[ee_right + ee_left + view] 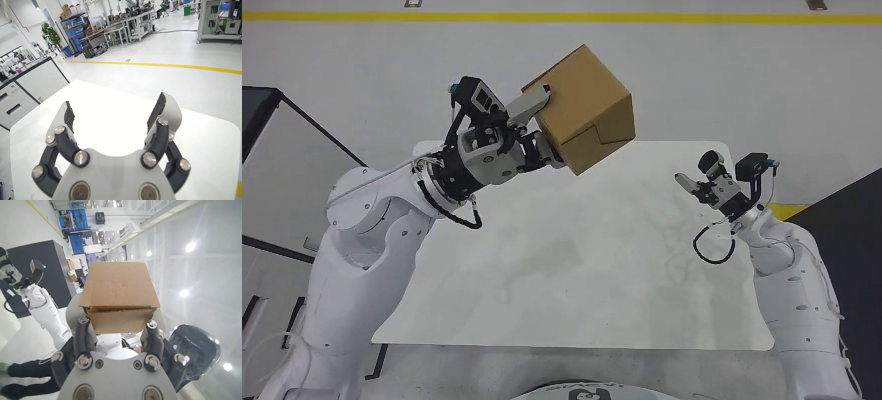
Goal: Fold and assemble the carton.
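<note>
Carton (582,105) (119,289): brown corrugated card, already box-shaped, held off the worktop (592,290) (198,125) and tilted, one corner pointing down. From the top view it hangs over the worktop's far edge, about at the middle.

Left gripper (542,128) (117,323): fingers (151,325) clamped on the carton, one on each side of its near end. In the left wrist view we see the broad panel facing the camera. Its near edge overlaps a shorter end panel, with a dark slit and raw corrugated edges showing between the two. We cannot tell whether that end is fully tucked.

Right gripper (697,172) (115,100): fingers (160,108) spread wide apart, nothing between them, ribbed dark pads facing inward. It hovers above the worktop near the far right corner, well apart from the carton, pointing across the white surface toward the left arm.

Surroundings: a yellow floor line (562,17) (151,64) runs beyond the worktop's far edge. A grey drawer cabinet (28,91) stands beside the worktop.
</note>
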